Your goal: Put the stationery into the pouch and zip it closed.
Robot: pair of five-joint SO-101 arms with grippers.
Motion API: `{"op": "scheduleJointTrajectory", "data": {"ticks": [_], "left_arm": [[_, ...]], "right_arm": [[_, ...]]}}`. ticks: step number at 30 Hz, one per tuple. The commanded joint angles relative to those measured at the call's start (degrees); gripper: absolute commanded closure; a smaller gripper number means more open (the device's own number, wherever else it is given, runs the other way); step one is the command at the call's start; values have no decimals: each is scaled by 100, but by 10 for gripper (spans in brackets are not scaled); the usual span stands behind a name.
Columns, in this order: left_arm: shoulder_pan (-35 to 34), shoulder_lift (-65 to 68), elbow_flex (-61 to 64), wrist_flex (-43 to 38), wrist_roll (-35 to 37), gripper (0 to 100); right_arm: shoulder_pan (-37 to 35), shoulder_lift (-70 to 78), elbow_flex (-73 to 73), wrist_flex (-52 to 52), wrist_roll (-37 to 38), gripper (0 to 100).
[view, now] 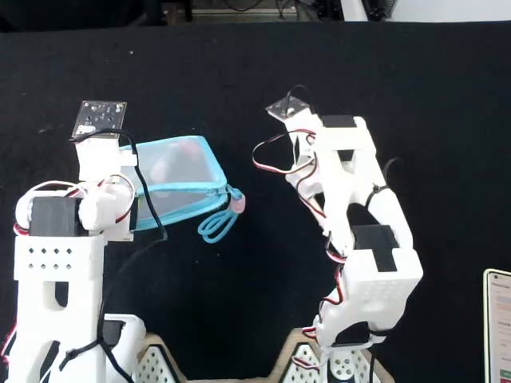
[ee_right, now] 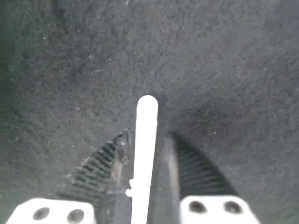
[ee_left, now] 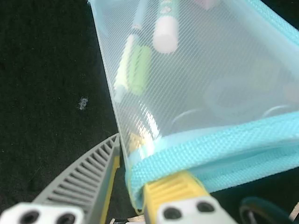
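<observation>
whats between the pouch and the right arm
Nothing: in the high view, bare black table separates the pouch from the right arm.

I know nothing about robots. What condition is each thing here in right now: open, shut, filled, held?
Translucent turquoise-trimmed mesh pouch: already holds stationery; whether the zip is open or closed cannot be told.
Green highlighter: inside the pouch.
White-capped marker: inside the pouch.
Left end effector: shut on the pouch's turquoise edge.
Thin white pen: not held, outside the pouch.
Right end effector: opening around the pen.
</observation>
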Motion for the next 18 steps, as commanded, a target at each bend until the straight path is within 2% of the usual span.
{"op": "scheduleJointTrajectory", "data": {"ticks": [1, 8, 13, 17, 18], "left_arm": [[40, 9, 22, 26, 44, 968], [40, 9, 22, 26, 44, 968], [40, 9, 22, 26, 44, 968], [40, 9, 22, 26, 44, 968], [40, 9, 22, 26, 44, 968]], "right_arm": [[-97, -22, -286, 185, 53, 779], [-378, 426, -321, -53, 35, 817], [-255, 576, -514, -132, 26, 831], [18, 356, -875, 220, 26, 995], [79, 242, -945, 360, 26, 975]]}}
